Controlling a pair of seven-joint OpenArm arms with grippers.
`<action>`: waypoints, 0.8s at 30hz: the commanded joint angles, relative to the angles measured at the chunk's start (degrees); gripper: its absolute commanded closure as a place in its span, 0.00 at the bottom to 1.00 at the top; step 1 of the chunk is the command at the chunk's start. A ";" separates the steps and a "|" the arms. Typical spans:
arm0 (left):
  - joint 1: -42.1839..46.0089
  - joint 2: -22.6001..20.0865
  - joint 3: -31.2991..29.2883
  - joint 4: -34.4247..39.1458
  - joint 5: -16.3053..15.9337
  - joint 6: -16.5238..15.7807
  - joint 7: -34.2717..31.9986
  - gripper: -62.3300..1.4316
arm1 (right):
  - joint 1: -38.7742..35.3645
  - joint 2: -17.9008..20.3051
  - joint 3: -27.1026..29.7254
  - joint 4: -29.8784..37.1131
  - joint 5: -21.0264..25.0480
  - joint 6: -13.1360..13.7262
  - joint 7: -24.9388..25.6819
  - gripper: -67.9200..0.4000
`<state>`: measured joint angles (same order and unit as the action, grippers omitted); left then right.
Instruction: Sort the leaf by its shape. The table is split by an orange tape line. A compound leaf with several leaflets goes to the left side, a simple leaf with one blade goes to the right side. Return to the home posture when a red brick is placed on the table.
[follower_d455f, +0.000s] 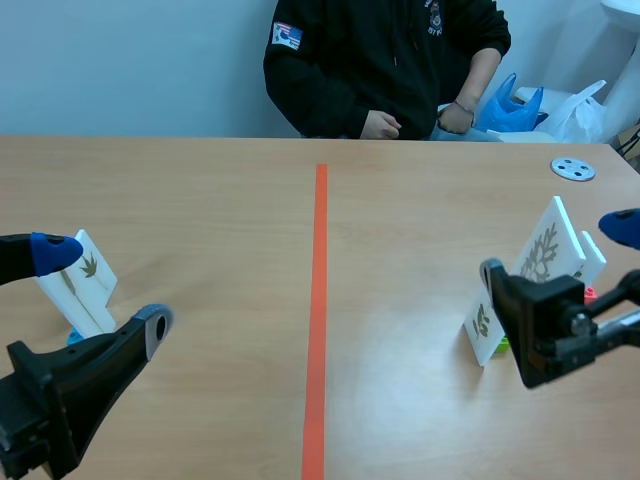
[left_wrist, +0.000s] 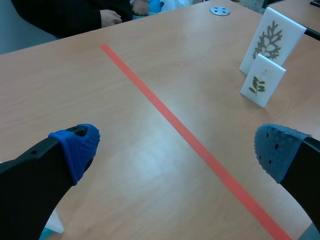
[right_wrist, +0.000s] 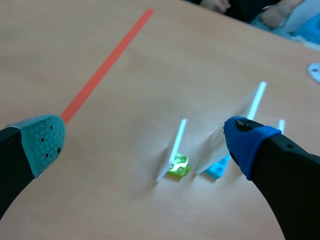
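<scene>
Nothing is held. The left gripper (left_wrist: 175, 147) stands wide open, close beside a white leaf card (follower_d455f: 82, 275). The right gripper (right_wrist: 145, 140) is just as wide, with a small sprig card (left_wrist: 262, 80) on a green base ahead between its fingers. I judge this a pause between sorts. That sprig looks many-leafleted yet stands right of the orange tape line (follower_d455f: 318, 300), so the next move may call for pinching its thin faces and carrying it across. Behind it stands a taller lobed-leaf card (left_wrist: 271, 41). A red bit (follower_d455f: 590, 293) there is too hidden to name. Farther off are a grey disc (follower_d455f: 573, 169) and a person (follower_d455f: 380, 60) — the sleeve patch is unreadable, and the cards bear no writing.
</scene>
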<state>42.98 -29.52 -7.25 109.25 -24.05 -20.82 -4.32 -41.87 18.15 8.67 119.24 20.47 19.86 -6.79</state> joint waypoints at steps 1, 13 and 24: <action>-0.31 0.26 0.15 0.94 -0.35 0.09 -0.59 0.00 | -0.57 1.60 0.39 0.31 1.86 1.22 -0.17 0.00; -0.31 0.26 0.15 0.94 -0.35 0.09 -0.11 0.00 | -2.73 4.22 0.39 0.33 3.41 3.76 -0.15 0.00; -0.31 0.26 0.15 0.94 -0.35 0.09 -0.11 0.00 | -2.73 4.22 0.39 0.28 3.39 3.76 0.79 0.00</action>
<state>42.98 -29.52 -7.25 109.25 -24.05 -20.82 -3.51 -45.10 22.37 8.93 119.31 23.44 23.77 -6.98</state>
